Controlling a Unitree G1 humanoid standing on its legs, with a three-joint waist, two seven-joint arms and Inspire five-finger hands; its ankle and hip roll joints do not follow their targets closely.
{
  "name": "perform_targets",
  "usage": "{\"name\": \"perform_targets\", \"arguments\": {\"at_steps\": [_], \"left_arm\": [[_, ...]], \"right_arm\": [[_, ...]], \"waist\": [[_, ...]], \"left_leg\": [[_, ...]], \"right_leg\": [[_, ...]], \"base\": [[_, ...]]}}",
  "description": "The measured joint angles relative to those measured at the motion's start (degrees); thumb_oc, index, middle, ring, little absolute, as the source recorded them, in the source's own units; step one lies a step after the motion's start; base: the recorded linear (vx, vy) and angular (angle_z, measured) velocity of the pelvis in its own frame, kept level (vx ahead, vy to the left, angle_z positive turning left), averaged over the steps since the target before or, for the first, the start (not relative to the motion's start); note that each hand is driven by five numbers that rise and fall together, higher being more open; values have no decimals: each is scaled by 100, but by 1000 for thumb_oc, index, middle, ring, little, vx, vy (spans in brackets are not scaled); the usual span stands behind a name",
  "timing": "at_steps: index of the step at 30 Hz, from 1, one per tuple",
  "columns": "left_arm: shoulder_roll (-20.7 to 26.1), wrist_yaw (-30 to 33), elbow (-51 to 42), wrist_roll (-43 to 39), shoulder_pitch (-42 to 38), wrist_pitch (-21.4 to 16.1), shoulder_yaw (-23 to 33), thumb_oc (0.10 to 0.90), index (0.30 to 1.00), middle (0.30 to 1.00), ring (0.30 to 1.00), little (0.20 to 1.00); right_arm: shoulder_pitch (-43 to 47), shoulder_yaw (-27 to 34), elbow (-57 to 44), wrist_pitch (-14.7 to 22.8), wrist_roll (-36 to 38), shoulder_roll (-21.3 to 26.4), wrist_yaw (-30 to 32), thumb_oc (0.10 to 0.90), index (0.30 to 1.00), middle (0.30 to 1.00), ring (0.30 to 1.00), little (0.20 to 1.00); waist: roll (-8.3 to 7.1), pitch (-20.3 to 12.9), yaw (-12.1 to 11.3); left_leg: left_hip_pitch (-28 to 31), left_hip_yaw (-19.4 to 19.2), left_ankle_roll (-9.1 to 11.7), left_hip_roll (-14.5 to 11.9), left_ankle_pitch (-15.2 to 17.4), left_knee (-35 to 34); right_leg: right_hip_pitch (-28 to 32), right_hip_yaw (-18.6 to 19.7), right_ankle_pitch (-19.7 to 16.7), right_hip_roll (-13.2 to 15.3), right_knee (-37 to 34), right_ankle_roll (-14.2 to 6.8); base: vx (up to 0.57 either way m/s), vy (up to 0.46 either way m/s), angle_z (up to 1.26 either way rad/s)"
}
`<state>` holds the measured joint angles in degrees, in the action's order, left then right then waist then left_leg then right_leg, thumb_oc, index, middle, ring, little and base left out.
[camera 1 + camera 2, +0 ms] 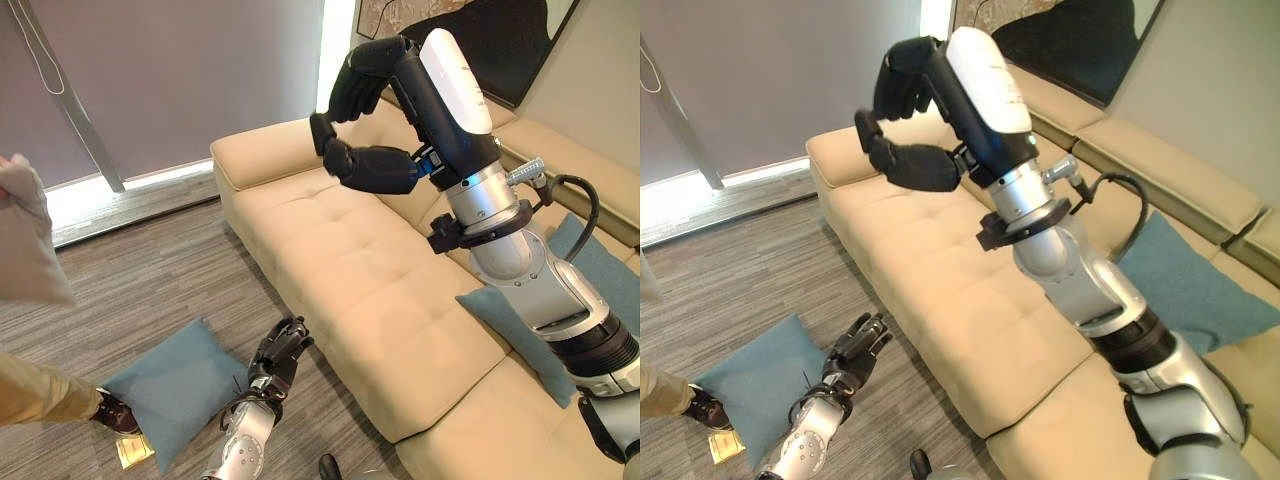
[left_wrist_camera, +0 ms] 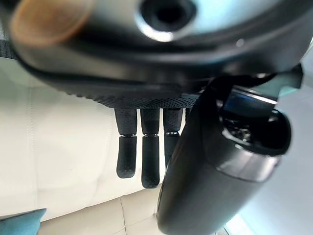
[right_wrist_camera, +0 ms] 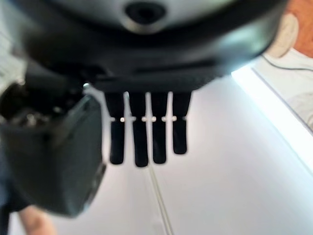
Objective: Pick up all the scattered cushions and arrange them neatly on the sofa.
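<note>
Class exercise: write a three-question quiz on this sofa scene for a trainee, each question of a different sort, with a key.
1. True or false: the blue cushion on the floor is held by the left hand.
2. Which hand is raised above the sofa? A) left hand B) right hand
3. Fill in: the other blue cushion lies on the ____.

Key: 1 false, the hand is apart from it; 2 B; 3 sofa.

one teal cushion (image 1: 172, 390) flat on the floor, another teal cushion (image 1: 1185, 275) apparently leaning on the cream sofa (image 1: 340, 260)
</note>
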<state>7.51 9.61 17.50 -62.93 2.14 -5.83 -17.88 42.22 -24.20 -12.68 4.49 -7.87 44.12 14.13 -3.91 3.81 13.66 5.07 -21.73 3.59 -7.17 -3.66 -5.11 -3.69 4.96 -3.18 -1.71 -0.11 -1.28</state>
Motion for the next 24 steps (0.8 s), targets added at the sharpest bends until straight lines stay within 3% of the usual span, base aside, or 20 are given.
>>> {"name": "perform_targets", "arguments": {"at_steps": [3, 4, 5, 6, 17, 24], "left_arm": [[-24, -3, 12, 6, 6, 4, 19, 461, 392, 392, 392, 392], [-28, -4, 14, 7, 9, 5, 25, 516, 474, 474, 474, 474], [-29, -5, 24, 8, 15, 5, 64, 607, 611, 611, 611, 611], [-33, -5, 36, 8, 16, 6, 57, 800, 900, 900, 900, 900], [174, -189, 340, 929, 260, 227, 408, 800, 900, 900, 900, 900], [316, -469, 1570, 1976, 805, 472, 1047, 800, 900, 900, 900, 900]], "right_arm": [[-316, 11, -3, -1, -5, -78, -20, 671, 707, 707, 707, 707], [-423, 7, -2, -8, -6, -82, -35, 758, 836, 836, 836, 836], [-519, 15, -2, -8, -26, -97, -35, 773, 860, 860, 860, 860], [-583, 13, -1, -12, -29, -97, -50, 800, 900, 900, 900, 900], [-1764, 264, 442, -78, -223, -259, -346, 800, 900, 900, 900, 900], [-3254, 510, 2096, -344, -534, -271, -771, 800, 900, 900, 900, 900]], "waist": [[26, -51, -26], [25, -52, -28], [25, -60, -26], [26, -63, -22], [40, -125, -36], [167, -217, -155]], "left_leg": [[0, 0, -5, 1, 3, 0], [-1, 1, -5, 2, 3, 0], [-4, 1, -5, 2, 3, 0], [-4, 0, -5, 2, 3, 0], [-16, 5, -14, 2, 8, 0], [-30, 27, -82, 0, 52, -1]], "right_leg": [[1, -1, 0, 4, 3, 0], [-1, -1, 0, 4, 3, 0], [-3, -1, 0, 3, 4, 0], [-4, -1, 0, 4, 4, 0], [-19, -10, 3, 8, 3, -2], [-28, -36, 45, 50, 1, -24]], "base": [[0, 0, 0], [0, 0, 0], [0, 0, 0], [0, 0, 0], [-3, 1, 0], [-5, 4, 1]]}}
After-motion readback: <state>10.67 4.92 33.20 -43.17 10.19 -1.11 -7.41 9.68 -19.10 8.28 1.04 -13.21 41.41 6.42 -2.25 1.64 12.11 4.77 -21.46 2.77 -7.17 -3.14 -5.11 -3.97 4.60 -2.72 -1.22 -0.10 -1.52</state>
